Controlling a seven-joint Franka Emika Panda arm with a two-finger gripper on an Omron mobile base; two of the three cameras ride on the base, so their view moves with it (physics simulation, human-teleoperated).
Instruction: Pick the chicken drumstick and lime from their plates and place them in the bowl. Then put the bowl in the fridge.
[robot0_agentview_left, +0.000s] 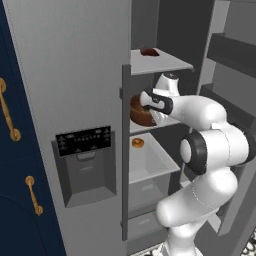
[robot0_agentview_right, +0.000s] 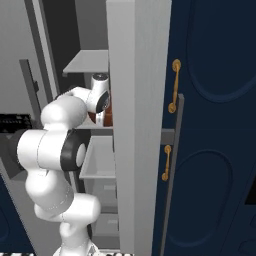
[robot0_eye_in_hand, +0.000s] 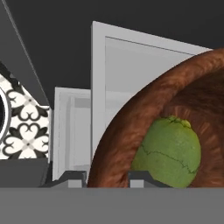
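Fridge (robot0_agentview_left: 75, 75) stands open, grey door with black dispenser panel (robot0_agentview_left: 83, 140) on the left in the left base view. White arm reaches into the open compartment, wrist at the middle shelf (robot0_agentview_left: 137, 126). Bowl (robot0_agentview_left: 140, 112), dark reddish-brown, sits on that middle shelf, partly hidden behind the wrist; from the right base view only a sliver of it (robot0_agentview_right: 107, 114) shows past the arm and the fridge's open door. In the hand view the bowl (robot0_eye_in_hand: 144, 113) is very close, rim running across the frame, and the lime (robot0_eye_in_hand: 170, 151) lies inside it against the wall. Gripper (robot0_eye_in_hand: 107, 177) fingertips straddle the bowl's rim, one outside, one inside near the lime; they look closed narrowly on the rim, though contact can't be confirmed from this angle. Drumstick not made out in the bowl. A small reddish-brown item (robot0_agentview_left: 148, 51) rests on the upper shelf, a small orange item (robot0_agentview_left: 137, 143) below the bowl's shelf. Navy cabinets with gold handles (robot0_agentview_right: 174, 85) flank the fridge.
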